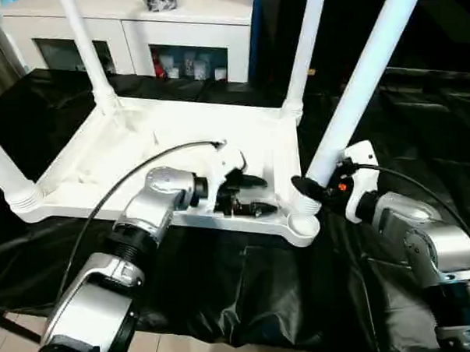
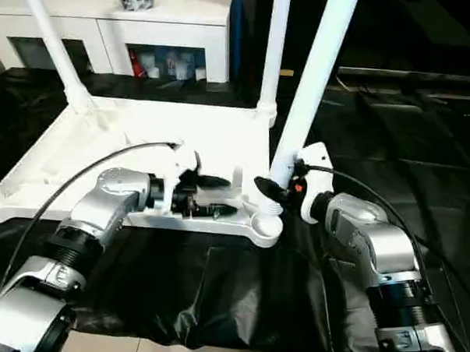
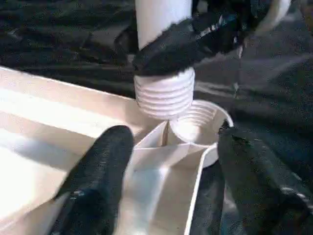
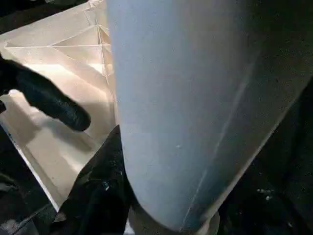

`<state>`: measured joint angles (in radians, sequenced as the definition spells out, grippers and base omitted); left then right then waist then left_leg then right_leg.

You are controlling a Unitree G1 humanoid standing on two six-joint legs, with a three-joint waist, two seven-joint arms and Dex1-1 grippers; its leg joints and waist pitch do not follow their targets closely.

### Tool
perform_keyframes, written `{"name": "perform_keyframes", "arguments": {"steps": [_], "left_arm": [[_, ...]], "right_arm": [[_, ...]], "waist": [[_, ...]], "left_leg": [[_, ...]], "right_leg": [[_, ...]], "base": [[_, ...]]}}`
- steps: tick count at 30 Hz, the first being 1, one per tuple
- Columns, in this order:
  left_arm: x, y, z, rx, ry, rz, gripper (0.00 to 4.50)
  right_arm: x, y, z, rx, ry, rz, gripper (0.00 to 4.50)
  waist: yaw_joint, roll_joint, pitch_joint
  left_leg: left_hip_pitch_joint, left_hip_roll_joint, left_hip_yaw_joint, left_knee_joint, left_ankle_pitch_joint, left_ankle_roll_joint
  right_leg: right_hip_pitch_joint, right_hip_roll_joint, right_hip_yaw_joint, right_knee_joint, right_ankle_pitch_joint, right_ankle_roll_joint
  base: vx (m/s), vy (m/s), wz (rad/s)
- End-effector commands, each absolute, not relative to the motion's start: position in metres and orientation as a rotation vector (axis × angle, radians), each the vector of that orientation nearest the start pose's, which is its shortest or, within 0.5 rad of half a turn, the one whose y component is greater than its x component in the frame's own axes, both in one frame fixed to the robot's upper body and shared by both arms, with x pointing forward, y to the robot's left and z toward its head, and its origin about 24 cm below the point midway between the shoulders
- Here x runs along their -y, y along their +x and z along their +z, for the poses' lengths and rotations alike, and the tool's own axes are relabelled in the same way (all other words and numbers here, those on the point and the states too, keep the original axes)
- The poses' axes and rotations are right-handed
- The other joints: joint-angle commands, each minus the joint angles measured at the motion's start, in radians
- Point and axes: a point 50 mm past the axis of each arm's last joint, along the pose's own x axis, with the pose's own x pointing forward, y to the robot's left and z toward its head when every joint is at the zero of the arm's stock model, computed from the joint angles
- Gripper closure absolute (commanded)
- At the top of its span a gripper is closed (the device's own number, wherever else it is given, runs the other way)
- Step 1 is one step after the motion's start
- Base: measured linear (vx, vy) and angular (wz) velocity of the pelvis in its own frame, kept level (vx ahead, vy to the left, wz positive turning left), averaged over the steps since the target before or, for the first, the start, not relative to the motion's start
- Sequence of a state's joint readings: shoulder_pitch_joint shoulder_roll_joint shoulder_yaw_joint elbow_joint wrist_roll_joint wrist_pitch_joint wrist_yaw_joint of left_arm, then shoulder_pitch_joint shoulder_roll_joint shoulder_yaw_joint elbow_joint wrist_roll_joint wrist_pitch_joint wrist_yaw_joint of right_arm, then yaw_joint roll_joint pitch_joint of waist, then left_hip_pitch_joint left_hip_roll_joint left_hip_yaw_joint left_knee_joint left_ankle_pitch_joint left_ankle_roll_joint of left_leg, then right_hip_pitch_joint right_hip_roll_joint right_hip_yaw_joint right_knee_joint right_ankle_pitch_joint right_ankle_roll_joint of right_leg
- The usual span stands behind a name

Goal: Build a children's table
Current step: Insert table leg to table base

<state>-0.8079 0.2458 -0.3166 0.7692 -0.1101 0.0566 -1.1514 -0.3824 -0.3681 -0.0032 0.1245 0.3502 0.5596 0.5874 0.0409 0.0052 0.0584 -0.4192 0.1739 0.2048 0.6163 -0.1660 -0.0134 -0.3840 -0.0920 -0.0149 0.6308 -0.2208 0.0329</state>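
Left wrist view: leg upright, threaded end down, above corner socket.

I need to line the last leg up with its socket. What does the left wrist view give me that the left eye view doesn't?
Left wrist alone: the fourth leg's threaded end hangs tilted just above the open corner socket, not yet entered, with the right gripper clamped right above the threads.

Left eye alone: three legs already stand in the upturned tabletop, the left gripper rests open over its near rim, and the white cabinet stands behind.

Both: leg, empty socket, right gripper holding it.
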Motion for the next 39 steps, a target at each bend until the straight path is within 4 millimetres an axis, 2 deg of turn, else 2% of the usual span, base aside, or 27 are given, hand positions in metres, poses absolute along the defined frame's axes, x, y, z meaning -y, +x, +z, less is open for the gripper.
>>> {"name": "perform_keyframes", "arguments": {"steps": [1,2,5,7,8,9,10,11,12,14,16,17,22,23,26,34,39], "left_arm": [[-0.082,0.346,0.083,-0.298,0.381,-1.394,1.46],[-0.083,0.345,0.08,-0.316,0.395,-1.411,1.78],[-0.083,0.344,0.079,-0.331,0.41,-1.431,1.84],[-0.083,0.344,0.077,-0.342,0.417,-1.435,2.21],[-0.084,0.343,0.074,-0.353,0.439,-1.449,2.27],[-0.084,0.343,0.074,-0.353,0.439,-1.449,2.27],[-0.084,0.344,0.073,-0.363,0.453,-1.459,2.29],[-0.084,0.344,0.073,-0.363,0.453,-1.459,2.33],[-0.084,0.344,0.072,-0.368,0.457,-1.463,2.63],[-0.086,0.345,0.07,-0.38,0.468,-1.459,2.7],[-0.089,0.346,0.068,-0.397,0.48,-1.447,2.8],[-0.09,0.346,0.067,-0.403,0.483,-1.446,3.08],[-0.093,0.345,0.063,-0.421,0.491,-1.442,3.34],[-0.094,0.346,0.062,-0.425,0.494,-1.44,3.56],[-0.095,0.346,0.061,-0.432,0.498,-1.436,3.65],[-0.099,0.346,0.058,-0.452,0.506,-1.43,4.29],[-0.103,0.344,0.054,-0.484,0.513,-1.434,4.5]], "right_arm": [[0.177,0.312,0.089,-0.292,0.041,0.621,2.6],[0.177,0.311,0.089,-0.292,0.038,0.623,2.6],[0.177,0.311,0.089,-0.293,0.035,0.625,2.6],[0.178,0.31,0.089,-0.295,0.033,0.625,2.6],[0.178,0.309,0.089,-0.297,0.028,0.626,2.6],[0.178,0.309,0.089,-0.297,0.028,0.626,2.6],[0.179,0.309,0.089,-0.298,0.025,0.625,2.6],[0.179,0.309,0.089,-0.298,0.025,0.625,2.6],[0.179,0.308,0.089,-0.298,0.025,0.625,2.6],[0.18,0.308,0.089,-0.299,0.023,0.624,2.6],[0.181,0.307,0.088,-0.302,0.02,0.623,2.6],[0.18,0.306,0.088,-0.302,0.019,0.622,2.6],[0.179,0.305,0.088,-0.302,0.016,0.625,2.6],[0.179,0.305,0.088,-0.302,0.015,0.626,2.6],[0.179,0.306,0.088,-0.304,0.012,0.627,2.6],[0.177,0.306,0.089,-0.301,0.008,0.634,2.6],[0.175,0.307,0.089,-0.301,0.011,0.644,2.6]], "waist": [[-0.003,0.002,-0.075],[-0.004,0.003,-0.075],[-0.008,0.006,-0.077],[-0.009,0.007,-0.077],[-0.008,0.018,-0.078],[-0.011,0.01,-0.078],[-0.009,0.014,-0.078],[-0.01,0.012,-0.078],[-0.009,0.013,-0.078],[-0.01,0.013,-0.079],[-0.008,0.02,-0.078],[-0.009,0.017,-0.078],[-0.01,0.019,-0.078],[-0.01,0.019,-0.078],[-0.011,0.019,-0.077],[-0.01,0.016,-0.077],[-0.014,0.014,-0.078]], "left_leg": [[0.049,0.05,-0.024,-0.08,-0.21,0.004],[0.049,0.052,-0.025,-0.081,-0.219,-0.005],[0.05,0.053,-0.026,-0.081,-0.216,-0.011],[0.05,0.053,-0.026,-0.081,-0.211,-0.006],[0.051,0.053,-0.026,-0.08,-0.209,-0.004],[0.05,0.052,-0.025,-0.079,-0.209,0.001],[0.049,0.052,-0.025,-0.078,-0.2,0.008],[0.049,0.05,-0.023,-0.078,-0.202,0.012],[0.049,0.052,-0.024,-0.077,-0.202,0.013],[0.05,0.052,-0.024,-0.076,-0.202,0.015],[0.051,0.053,-0.025,-0.077,-0.204,0.014],[0.05,0.053,-0.025,-0.078,-0.207,0.014],[0.05,0.054,-0.026,-0.079,-0.224,0.012],[0.051,0.054,-0.026,-0.079,-0.224,0.012],[0.051,0.054,-0.025,-0.08,-0.226,0.013],[0.05,0.055,-0.026,-0.08,-0.221,0.016],[0.045,0.053,-0.025,-0.076,-0.192,0.04]], "right_leg": [[0.031,-0.047,0.022,-0.072,-0.003,-0.294],[0.032,-0.05,0.023,-0.073,-0.019,-0.289],[0.03,-0.049,0.022,-0.071,-0.004,-0.295],[0.03,-0.048,0.022,-0.069,0.015,-0.303],[0.03,-0.049,0.021,-0.067,0.027,-0.308],[0.032,-0.047,0.022,-0.068,0.038,-0.31],[0.033,-0.049,0.022,-0.067,0.049,-0.315],[0.032,-0.048,0.022,-0.07,0.044,-0.314],[0.033,-0.05,0.023,-0.069,0.041,-0.318],[0.033,-0.049,0.022,-0.069,0.039,-0.32],[0.033,-0.05,0.022,-0.068,0.04,-0.321],[0.033,-0.049,0.021,-0.069,0.04,-0.322],[0.033,-0.05,0.022,-0.07,0.023,-0.325],[0.032,-0.05,0.022,-0.071,0.023,-0.326],[0.031,-0.05,0.022,-0.072,0.015,-0.326],[0.031,-0.052,0.022,-0.071,0.009,-0.325],[0.034,-0.053,0.022,-0.069,0.043,-0.333]], "base": [[0.0,0.0,0.0],[0.0,0.0,0.0],[0.0,0.0,0.0],[0.0,0.0,0.0],[0.0,0.0,0.0],[0.0,0.0,0.0],[0.0,0.0,0.0],[0.0,0.0,0.0],[0.0,0.0,0.0],[0.0,0.0,0.0],[0.0,0.0,0.0],[0.0,0.0,0.0],[0.0,0.0,0.0],[0.0,0.0,0.0],[0.0,0.0,0.0],[0.0,0.0,0.0],[0.0,0.0,0.0]]}}
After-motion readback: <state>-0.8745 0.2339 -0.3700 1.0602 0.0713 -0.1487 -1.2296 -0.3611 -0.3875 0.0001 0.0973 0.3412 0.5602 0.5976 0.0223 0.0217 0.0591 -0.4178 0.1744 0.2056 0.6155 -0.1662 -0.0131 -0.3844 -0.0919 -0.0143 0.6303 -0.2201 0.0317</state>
